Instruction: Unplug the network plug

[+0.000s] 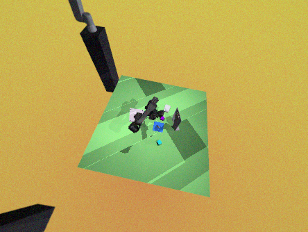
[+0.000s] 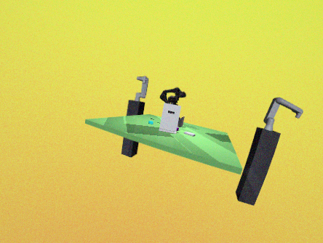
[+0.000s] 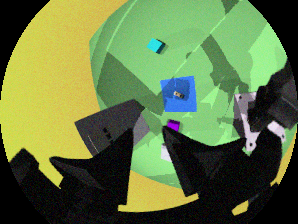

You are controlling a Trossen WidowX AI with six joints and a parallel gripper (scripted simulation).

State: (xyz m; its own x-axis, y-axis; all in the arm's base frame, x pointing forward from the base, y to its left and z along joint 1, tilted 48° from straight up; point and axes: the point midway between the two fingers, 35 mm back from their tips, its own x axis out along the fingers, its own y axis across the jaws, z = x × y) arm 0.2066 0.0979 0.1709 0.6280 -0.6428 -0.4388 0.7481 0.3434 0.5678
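The small tan-and-dark plug (image 1: 158, 126) (image 3: 178, 94) lies inside the blue marked square (image 1: 155, 130) (image 3: 190, 105) on the table. The upright panel (image 1: 176, 119) (image 2: 169, 121) (image 3: 120, 117) stands beside the square; dark slots show in its face and no plug is seen in them. My gripper (image 3: 147, 130) is part open, with nothing seen between its fingertips. It hangs above the table, off to the side of the plug and apart from it. In the exterior view the panel hides the plug and the square.
A purple cube (image 1: 162, 118) (image 2: 177, 129) (image 3: 173, 125) is close to the square, near my fingers in the wrist view. A white block (image 1: 167, 108) (image 2: 189, 134) (image 3: 166, 153) lies beyond it. A cyan cube (image 1: 159, 142) (image 2: 150, 122) (image 3: 156, 45) lies on the square's other side.
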